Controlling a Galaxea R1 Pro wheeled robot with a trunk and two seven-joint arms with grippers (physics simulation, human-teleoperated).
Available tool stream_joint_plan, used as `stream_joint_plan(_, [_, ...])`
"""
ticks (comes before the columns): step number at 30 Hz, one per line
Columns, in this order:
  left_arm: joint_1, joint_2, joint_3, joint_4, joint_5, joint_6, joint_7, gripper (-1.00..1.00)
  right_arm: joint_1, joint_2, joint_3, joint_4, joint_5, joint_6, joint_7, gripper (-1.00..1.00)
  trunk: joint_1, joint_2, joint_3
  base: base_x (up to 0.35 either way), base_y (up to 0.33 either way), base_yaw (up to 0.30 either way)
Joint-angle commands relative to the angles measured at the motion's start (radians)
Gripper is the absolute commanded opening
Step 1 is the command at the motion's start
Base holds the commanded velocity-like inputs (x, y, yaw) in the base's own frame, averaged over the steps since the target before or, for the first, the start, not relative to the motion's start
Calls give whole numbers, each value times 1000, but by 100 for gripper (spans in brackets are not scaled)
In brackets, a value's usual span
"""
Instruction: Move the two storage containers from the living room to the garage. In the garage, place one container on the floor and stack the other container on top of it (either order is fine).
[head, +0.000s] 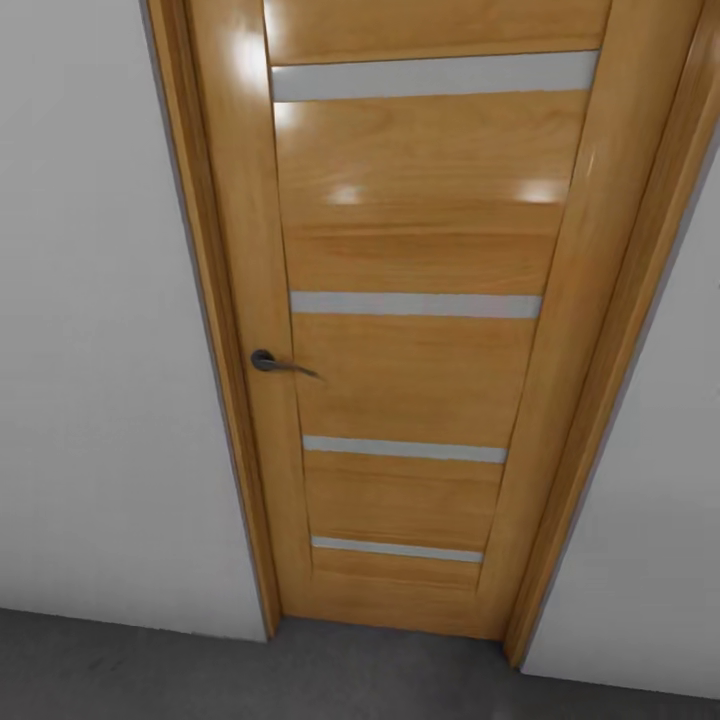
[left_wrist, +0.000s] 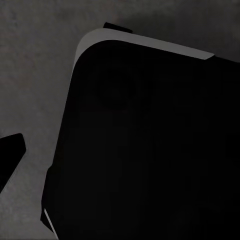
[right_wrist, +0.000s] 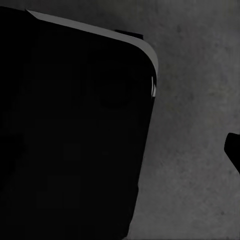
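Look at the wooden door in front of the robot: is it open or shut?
Shut. The wooden door sits flush inside its frame, with no gap along either edge, and its handle lies level. Its foot meets the grey floor.

A: Door (head: 420, 330): honey-brown wood grain, four pale grey horizontal stripes, dark grey handle (head: 270, 362).
B: Walls (head: 90, 350): plain pale grey-white. Floor (head: 200, 670): dark grey, mottled.
A: Wrist views: black body (left_wrist: 145, 150) with a light grey rim, over mottled dark grey concrete.
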Motion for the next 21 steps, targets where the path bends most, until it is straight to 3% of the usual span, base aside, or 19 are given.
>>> stream_joint_plan(1, [0, 0, 2, 0, 3, -3, 1, 100, 0, -1, 1, 0, 6, -3, 0, 100, 0, 0, -1, 65, 116, -108])
stream_joint_plan(12, [0, 1, 2, -1, 3, -4, 1, 100, 0, -3, -1, 0, 4, -3, 0, 100, 0, 0, -1, 13, 23, -36])
stream_joint_plan(21, [0, 2, 5, -2, 10, -3, -8, 100, 0, -1, -3, 0, 3, -2, 0, 100, 0, 0, -1, 0, 1, -181])
